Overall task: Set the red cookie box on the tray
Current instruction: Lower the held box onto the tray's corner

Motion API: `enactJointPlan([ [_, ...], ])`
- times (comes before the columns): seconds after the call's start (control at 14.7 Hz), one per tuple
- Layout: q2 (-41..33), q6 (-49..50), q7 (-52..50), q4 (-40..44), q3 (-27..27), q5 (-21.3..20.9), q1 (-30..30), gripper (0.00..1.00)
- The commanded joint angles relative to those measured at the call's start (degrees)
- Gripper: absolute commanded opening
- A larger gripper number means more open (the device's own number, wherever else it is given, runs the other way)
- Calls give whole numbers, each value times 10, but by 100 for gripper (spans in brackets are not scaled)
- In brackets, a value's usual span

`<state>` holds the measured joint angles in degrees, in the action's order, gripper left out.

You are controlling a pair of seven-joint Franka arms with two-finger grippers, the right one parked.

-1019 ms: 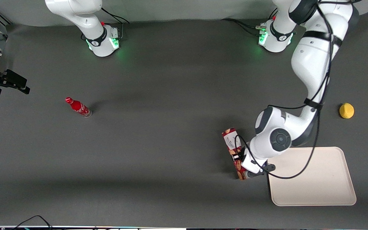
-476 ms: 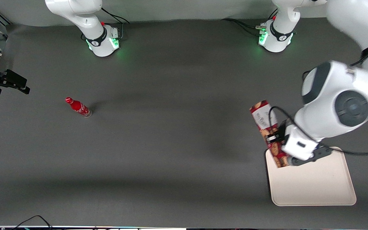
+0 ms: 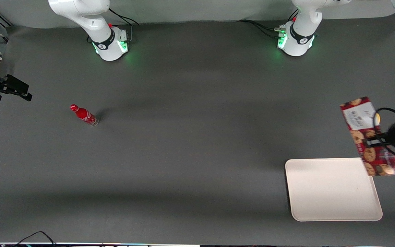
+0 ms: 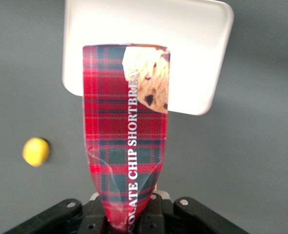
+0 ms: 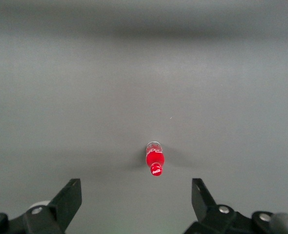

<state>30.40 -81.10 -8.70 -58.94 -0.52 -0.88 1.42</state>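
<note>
While the fingers pinch the red cookie box at its middle, denting the card where they bite, the gripper carries it aloft over the table, above the tray's corner at the working arm's end. Box is lengthwise, white label end farther from the front camera; its near end overlaps the tray edge in the front view, the rest hangs outside the rim.

Judgement: transport step, placement not yet done. To do it well: bring the box over the tray's middle, keep it level, lower until it rests flat, then release. Letting go here risks it landing across the rim.

Hard to make out: arm mostly cut off by the frame edge; fingertips hidden by the box; height above the tray unclear. Yellow ball fully visible only from the wrist. Small red bottle sits well apart, toward the parked arm's end.
</note>
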Motion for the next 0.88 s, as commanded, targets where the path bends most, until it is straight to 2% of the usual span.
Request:
enactJointPlan([
  [0.0,75,-80,122,16,-83,21,-1,0],
  [0.2,149,-193,206,15,-103,22,16,0],
  [0.34,192,-251,214,16,-104,22,23,0],
  [0.82,267,-382,293,8,-104,31,47,0],
])
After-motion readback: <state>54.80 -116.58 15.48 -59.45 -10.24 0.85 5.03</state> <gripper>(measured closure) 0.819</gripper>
